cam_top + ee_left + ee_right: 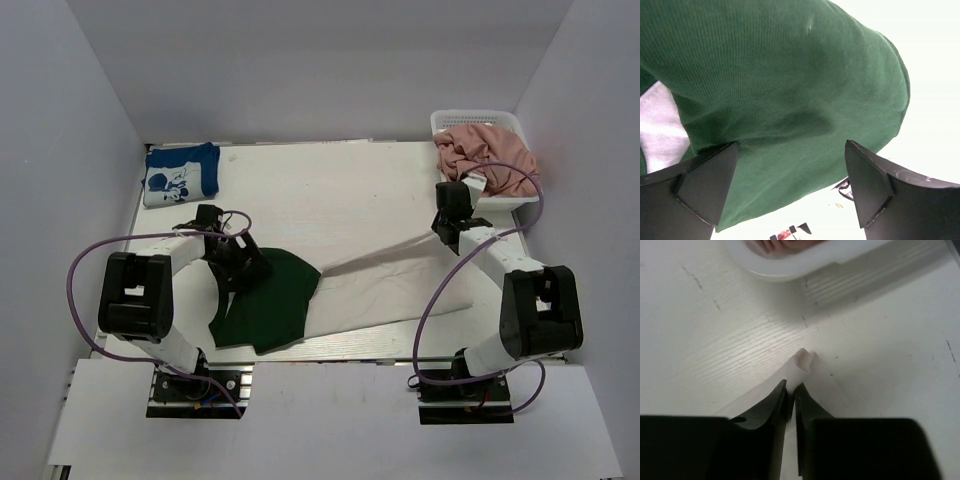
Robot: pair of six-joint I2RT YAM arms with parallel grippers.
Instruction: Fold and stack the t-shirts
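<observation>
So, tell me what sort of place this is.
Most likely a robot lab's test cell, not a home: a white table boxed in by plain panels, two arms bolted at its near edge, and a basket of crumpled clothes.

On my left wrist camera the green shirt (790,90) runs off the top and left edges, so I can't see its outline. Overhead, it hides the left end of the white shirt (380,285). The right wrist view cuts off the basket (790,267) at the top, and what's inside is blurred.
</observation>
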